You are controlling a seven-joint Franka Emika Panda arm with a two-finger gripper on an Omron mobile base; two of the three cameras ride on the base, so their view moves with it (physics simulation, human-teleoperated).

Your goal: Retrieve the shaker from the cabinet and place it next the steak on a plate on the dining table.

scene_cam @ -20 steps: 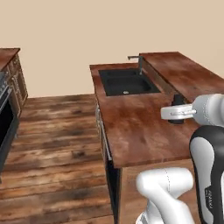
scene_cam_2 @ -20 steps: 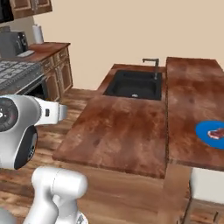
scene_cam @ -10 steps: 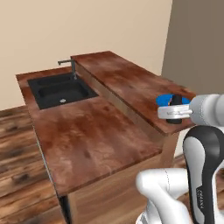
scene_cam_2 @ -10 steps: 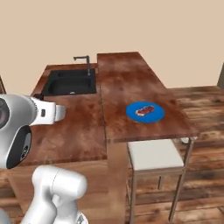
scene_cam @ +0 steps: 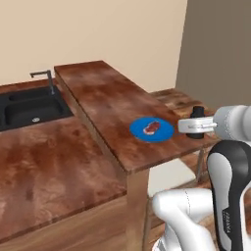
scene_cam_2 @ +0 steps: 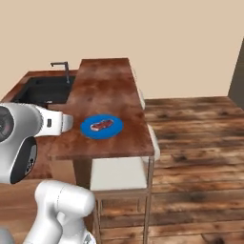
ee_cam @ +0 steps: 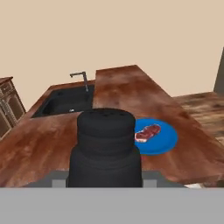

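My gripper [scene_cam: 197, 126] is shut on the shaker [scene_cam: 197, 121], a small black bottle held upright in the air just past the right edge of the dining table [scene_cam: 108, 98]. In the hand view the shaker [ee_cam: 105, 144] stands large at the bottom centre. The blue plate [scene_cam: 152, 129] lies near the table's near end, a little left of the shaker, and the steak [scene_cam: 152, 127] lies on it. From the other side, the plate [scene_cam_2: 101, 127] and steak [scene_cam_2: 102, 125] sit just right of my arm. The hand view has the plate [ee_cam: 162, 141] and steak [ee_cam: 147, 132] beyond the shaker. The cabinet is at the left edge of the hand view.
A lower counter [scene_cam: 49, 162] with a black sink [scene_cam: 29, 105] and faucet [scene_cam: 46, 78] runs along the table's left side. A pale seat [scene_cam_2: 119, 174] stands under the table's near end. Wooden floor [scene_cam_2: 195, 143] stretches to the right.
The whole picture has shifted, so the base has moved: the sink has slid left and the table's near end with the plate has come close. The shaker stays in my gripper.
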